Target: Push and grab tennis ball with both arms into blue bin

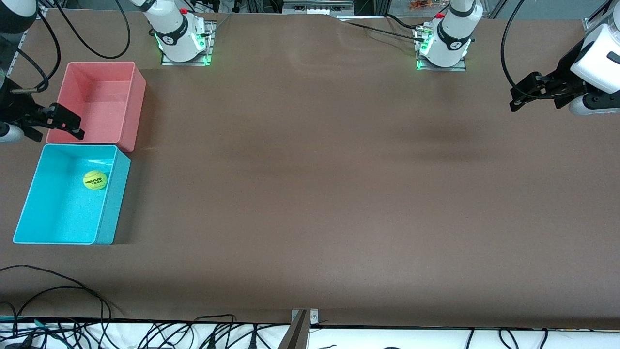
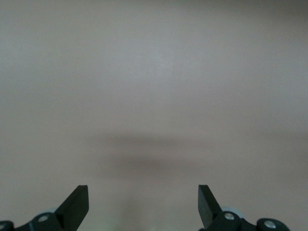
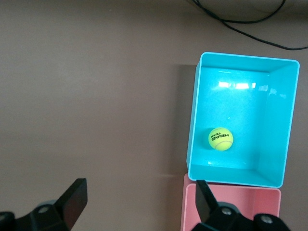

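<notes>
A pink bin [image 1: 99, 104] sits on the brown table [image 1: 315, 194].

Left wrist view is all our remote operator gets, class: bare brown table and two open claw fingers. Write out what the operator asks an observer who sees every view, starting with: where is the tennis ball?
Observer: The tennis ball lies inside the blue bin, at the right arm's end of the table.
Operator: Is anything gripping it?
Observer: No. The right claw is open and empty, over the pink bin.
Operator: Where do the bins sit?
Observer: Side by side, the blue one nearer the front camera.
Operator: And my claw?
Observer: The left claw hangs open over bare table at the left arm's end.
</notes>
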You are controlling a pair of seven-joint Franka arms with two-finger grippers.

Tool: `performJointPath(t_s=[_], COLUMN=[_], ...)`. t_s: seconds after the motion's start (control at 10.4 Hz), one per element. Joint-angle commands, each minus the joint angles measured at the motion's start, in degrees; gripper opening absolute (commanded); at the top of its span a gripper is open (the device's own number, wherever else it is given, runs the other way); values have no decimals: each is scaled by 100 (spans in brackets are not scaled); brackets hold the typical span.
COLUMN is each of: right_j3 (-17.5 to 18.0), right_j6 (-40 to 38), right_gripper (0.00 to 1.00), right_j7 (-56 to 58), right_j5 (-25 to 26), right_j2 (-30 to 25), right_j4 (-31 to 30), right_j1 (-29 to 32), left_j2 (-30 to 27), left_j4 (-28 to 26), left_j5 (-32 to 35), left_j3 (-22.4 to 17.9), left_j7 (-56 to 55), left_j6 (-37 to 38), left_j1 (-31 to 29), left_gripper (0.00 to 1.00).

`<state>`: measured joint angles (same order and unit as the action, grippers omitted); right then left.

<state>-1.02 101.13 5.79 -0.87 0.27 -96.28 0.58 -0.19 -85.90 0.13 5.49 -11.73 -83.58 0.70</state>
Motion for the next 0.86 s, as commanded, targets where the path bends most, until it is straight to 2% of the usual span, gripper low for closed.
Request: performJointPath(t_s=[0.0,0.38,0.57,0.77], right_j3=[242,400,681,691], right_j6=[-567,-797,-770,-814], right_gripper=[100,100,100,100], right_j7=[-157,-570,-588,-894], right_j5=[122,122,139,96], right_j2=[-89,-89,-62,-54], right_j4=[293,453,444,453], right_j1=[213,319,565,574], left_j2=[2,2,2,1], left_j4=[56,56,47,47], left_j5=[-92,-92,-92,-92], left_j3=[-4,-4,-4,-4], left_j7=[92,92,92,92], left_j6=[26,26,26,26], left_j1=[-26,-26,-18,-26], left_gripper=[100,100,100,100])
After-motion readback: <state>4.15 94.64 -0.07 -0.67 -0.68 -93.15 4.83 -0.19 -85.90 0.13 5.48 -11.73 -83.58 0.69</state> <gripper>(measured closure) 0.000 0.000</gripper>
